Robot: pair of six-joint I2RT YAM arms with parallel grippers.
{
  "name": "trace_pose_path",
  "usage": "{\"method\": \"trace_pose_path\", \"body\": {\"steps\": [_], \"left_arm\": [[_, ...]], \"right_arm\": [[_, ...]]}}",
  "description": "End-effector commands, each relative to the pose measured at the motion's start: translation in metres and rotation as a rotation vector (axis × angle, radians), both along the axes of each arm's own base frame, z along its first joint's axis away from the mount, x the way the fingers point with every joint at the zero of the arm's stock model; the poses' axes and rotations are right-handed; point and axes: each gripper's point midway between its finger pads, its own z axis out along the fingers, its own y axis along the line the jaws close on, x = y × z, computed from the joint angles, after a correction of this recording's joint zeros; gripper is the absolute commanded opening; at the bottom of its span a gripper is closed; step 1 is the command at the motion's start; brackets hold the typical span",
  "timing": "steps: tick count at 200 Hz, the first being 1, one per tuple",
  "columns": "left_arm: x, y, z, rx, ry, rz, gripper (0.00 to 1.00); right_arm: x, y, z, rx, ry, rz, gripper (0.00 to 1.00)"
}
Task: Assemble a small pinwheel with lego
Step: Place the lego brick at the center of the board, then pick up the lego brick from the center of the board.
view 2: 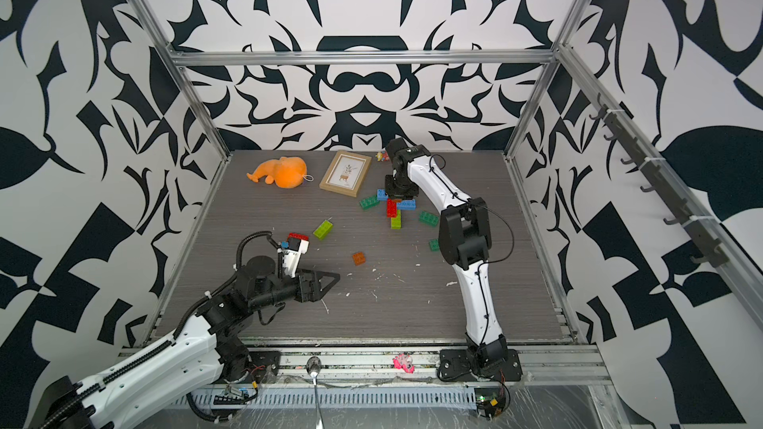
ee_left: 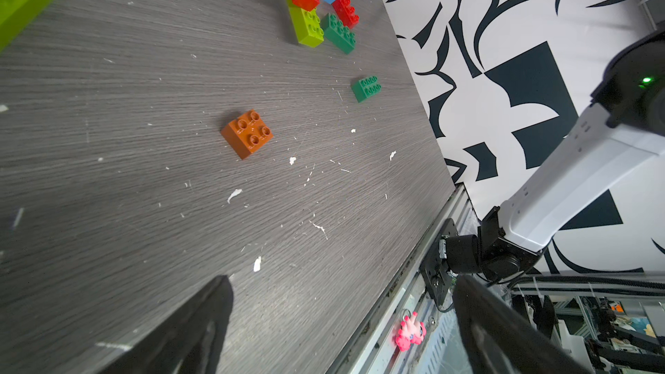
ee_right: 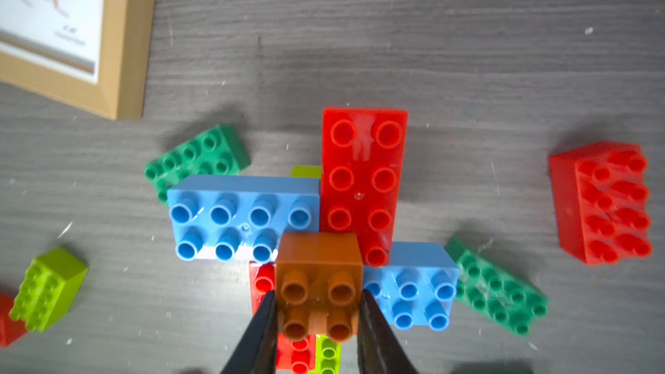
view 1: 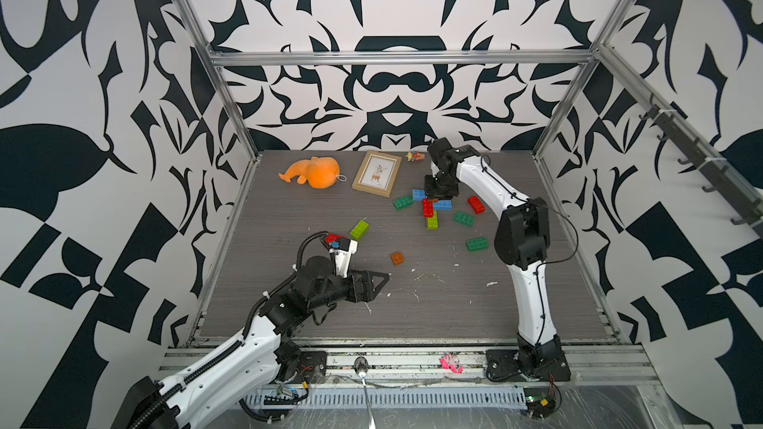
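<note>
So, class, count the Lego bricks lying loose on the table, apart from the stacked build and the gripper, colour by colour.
Dark green bricks: 3
Red bricks: 2
Lime green brick: 1
Orange-brown brick: 1
Total: 7

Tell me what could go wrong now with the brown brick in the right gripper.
1. The right gripper pinches the brown brick at the meeting point of the blue brick and red brick; pressed off their studs, it may not seat.
2. The left gripper stands open, far from those bricks, so nothing steadies them; a push might slide or split them.
3. A dark green brick lies close beside the blue one and could get shoved.
</note>
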Motion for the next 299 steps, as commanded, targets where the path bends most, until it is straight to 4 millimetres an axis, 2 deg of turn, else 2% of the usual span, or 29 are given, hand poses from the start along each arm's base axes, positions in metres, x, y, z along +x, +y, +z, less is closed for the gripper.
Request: {"method": "trace_pose_path", "body": {"steps": [1, 73, 86, 109, 125, 152, 172, 190, 204, 210, 216, 219, 225, 245, 267, 280, 299], "left_arm": [[0.003, 0.000, 0.013, -0.024, -0.043, 0.008, 1.00], [0.003, 0.001, 0.013, -0.023, -0.055, 0.010, 1.00], [0.003, 0.002, 0.014, -0.024, -0.058, 0.014, 1.00], [0.003, 0.002, 0.016, -0.026, -0.066, 0.016, 1.00], [0.004, 0.002, 0.019, -0.026, -0.072, 0.017, 1.00], [0.004, 0.003, 0.023, -0.021, -0.081, 0.019, 1.00], [0.004, 0.003, 0.031, -0.023, -0.097, 0.016, 1.00], [0.001, 0.004, 0.041, -0.021, -0.118, 0.004, 1.00], [0.000, 0.007, 0.045, -0.042, -0.125, 0.016, 1.00], [-0.002, 0.007, 0.047, -0.071, -0.132, 0.010, 1.00], [-0.004, 0.006, 0.049, -0.105, -0.138, 0.006, 1.00], [-0.006, 0.005, 0.050, -0.120, -0.141, -0.001, 1.00], [-0.007, 0.004, 0.052, -0.137, -0.141, -0.002, 1.00], [-0.010, 0.000, 0.045, -0.092, -0.088, -0.031, 1.00], [-0.015, -0.017, 0.027, -0.010, -0.065, -0.107, 1.00], [-0.018, -0.028, 0.018, 0.010, -0.053, -0.138, 1.00], [-0.021, -0.041, 0.011, 0.023, -0.046, -0.170, 1.00]], "right_arm": [[0.000, -0.009, 0.018, -0.024, 0.000, -0.035, 0.11], [0.010, -0.013, -0.001, -0.065, 0.046, -0.044, 0.13], [0.009, -0.012, -0.003, -0.063, 0.052, -0.043, 0.19], [0.009, -0.010, 0.001, -0.050, 0.043, -0.038, 0.39], [0.010, -0.007, 0.006, -0.029, 0.030, -0.035, 0.45], [0.011, -0.003, 0.029, 0.008, -0.006, -0.024, 0.54], [0.006, -0.003, 0.064, 0.031, -0.062, -0.002, 0.60], [-0.009, -0.017, 0.098, 0.004, -0.131, 0.022, 0.63], [-0.029, -0.035, 0.107, 0.009, -0.183, 0.004, 0.66], [-0.038, -0.042, 0.107, 0.029, -0.203, -0.012, 0.67], [-0.051, -0.055, 0.098, 0.035, -0.194, -0.041, 0.67], [-0.055, -0.064, 0.104, 0.051, -0.216, -0.071, 0.69], [-0.066, -0.074, 0.101, 0.062, -0.217, -0.099, 0.70], [-0.102, -0.107, 0.081, 0.122, -0.255, -0.217, 0.94], [-0.130, -0.116, 0.055, 0.153, -0.245, -0.248, 0.98], [-0.136, -0.125, 0.040, 0.120, -0.237, -0.258, 0.99], [-0.138, -0.127, 0.017, 0.142, -0.171, -0.266, 0.99]]}}
